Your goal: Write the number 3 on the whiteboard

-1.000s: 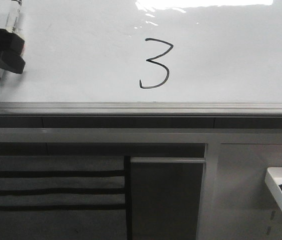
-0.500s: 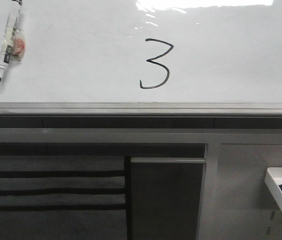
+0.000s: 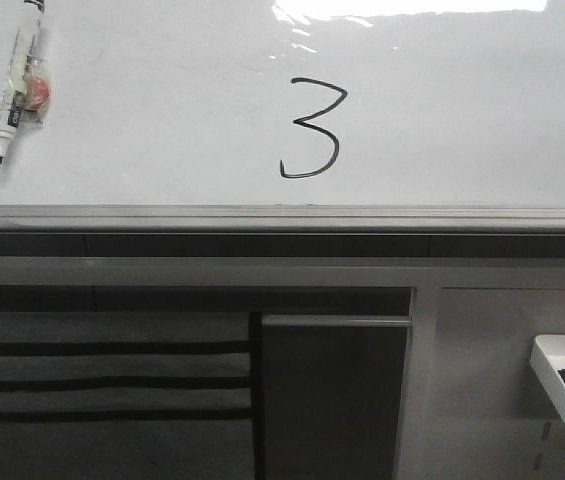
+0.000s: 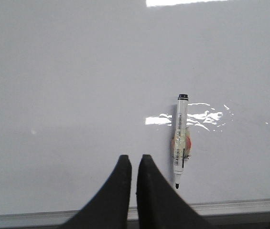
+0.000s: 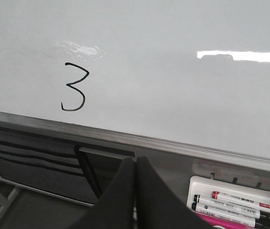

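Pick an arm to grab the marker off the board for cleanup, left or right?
Left, likely. Its tool sits right beside the marker lying on the whiteboard, jaws shut and empty. The right tool faces the number 3 and the pen tray, with no marker nearby.

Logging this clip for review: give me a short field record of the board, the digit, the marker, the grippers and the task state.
whiteboard: glossy, glare along top
number 3: drawn in black, complete
marker: on the board, left of the digit, uncapped, tip down
left gripper: shut, empty, beside the marker
right gripper: shut, empty
tray: spare markers inside
task state: looks finished
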You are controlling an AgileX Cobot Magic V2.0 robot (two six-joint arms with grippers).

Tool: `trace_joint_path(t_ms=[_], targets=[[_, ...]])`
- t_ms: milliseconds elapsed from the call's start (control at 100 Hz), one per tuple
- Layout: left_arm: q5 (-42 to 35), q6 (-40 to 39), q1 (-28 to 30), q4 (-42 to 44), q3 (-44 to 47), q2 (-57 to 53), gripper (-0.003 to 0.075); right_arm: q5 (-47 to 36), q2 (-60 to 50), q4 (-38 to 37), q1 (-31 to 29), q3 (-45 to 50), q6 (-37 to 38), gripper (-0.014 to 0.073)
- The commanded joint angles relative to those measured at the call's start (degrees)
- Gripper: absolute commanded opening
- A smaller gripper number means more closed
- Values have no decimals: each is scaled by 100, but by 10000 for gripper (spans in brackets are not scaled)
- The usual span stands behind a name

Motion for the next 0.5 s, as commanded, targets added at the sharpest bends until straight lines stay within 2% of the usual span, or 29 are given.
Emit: trace_joint_path(t_ms=[0,210,330,490], targets=[[-591,-87,12,-255,62,43,-18,-488,16,-106,-31,-42,13,-74],[-581,-87,12,-245,476,43,-18,-379,16,-106,-31,22,13,-74],[-608,-87,-347,-204,746,-175,-18,-379,16,-106,-31,22,13,-74],[-1608,-64,-648,87,1525,-1152,-18,-379,16,-106,-31,22,13,-74]])
